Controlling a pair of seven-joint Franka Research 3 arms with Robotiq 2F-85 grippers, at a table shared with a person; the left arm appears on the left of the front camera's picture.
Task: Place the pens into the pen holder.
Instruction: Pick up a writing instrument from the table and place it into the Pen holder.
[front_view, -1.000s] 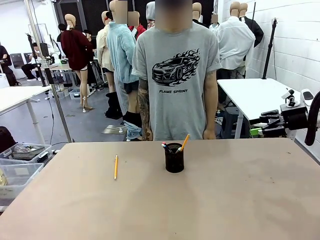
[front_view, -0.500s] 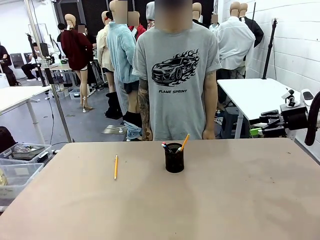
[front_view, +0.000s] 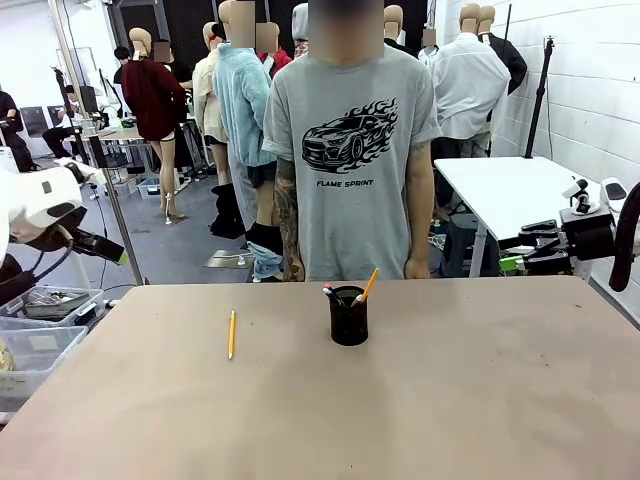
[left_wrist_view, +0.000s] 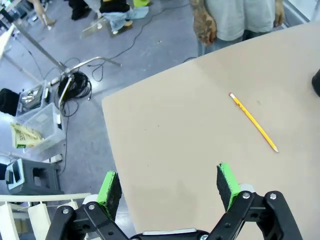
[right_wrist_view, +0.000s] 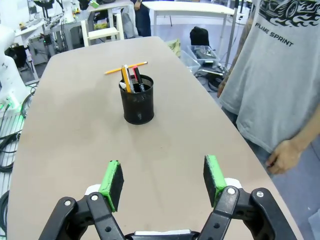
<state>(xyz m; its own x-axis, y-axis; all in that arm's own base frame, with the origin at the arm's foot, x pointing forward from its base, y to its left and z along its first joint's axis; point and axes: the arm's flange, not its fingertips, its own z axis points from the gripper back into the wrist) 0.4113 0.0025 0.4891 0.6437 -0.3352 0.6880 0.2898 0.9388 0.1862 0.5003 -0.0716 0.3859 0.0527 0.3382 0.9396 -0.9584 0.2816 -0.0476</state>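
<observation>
So, new: left gripper (front_view: 115, 255) just swung in by the table's (front_view: 450, 400) left edge
Its fingers: spread wide, empty
Right gripper (right_wrist_view: 162, 177): apart too, holding nothing
Pencil (front_view: 232, 334): flat, left of holder (front_view: 349, 318)
Holder: pens (front_view: 366, 287) already in; loose one's next, I'd guess

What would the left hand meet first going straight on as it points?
Likely the bare table near its corner, ahead of the left hand; depth unclear. The pencil lies off that line.
</observation>
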